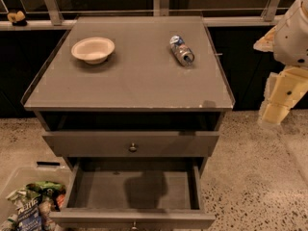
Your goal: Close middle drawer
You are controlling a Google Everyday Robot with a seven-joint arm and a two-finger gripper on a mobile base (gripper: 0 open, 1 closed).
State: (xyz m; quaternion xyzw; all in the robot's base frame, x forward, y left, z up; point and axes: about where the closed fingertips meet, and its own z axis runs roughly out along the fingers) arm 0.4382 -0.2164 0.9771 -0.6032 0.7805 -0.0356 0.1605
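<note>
The grey-brown cabinet stands in the middle of the view. The middle drawer is pulled far out toward me. Its empty inside shows, with a dark shadow on its floor. Its small round knob is at the bottom edge of the view. Above it, the taller-fronted uppermost drawer with its knob stands slightly out. The lowest drawer is out of view. My cream-coloured arm hangs at the far right, and the gripper is beside the cabinet's right side, above the floor, touching nothing.
A white bowl and a drink can lying on its side rest on the cabinet top. A clear bin with snack bags stands on the floor at the lower left. Speckled floor lies to the right.
</note>
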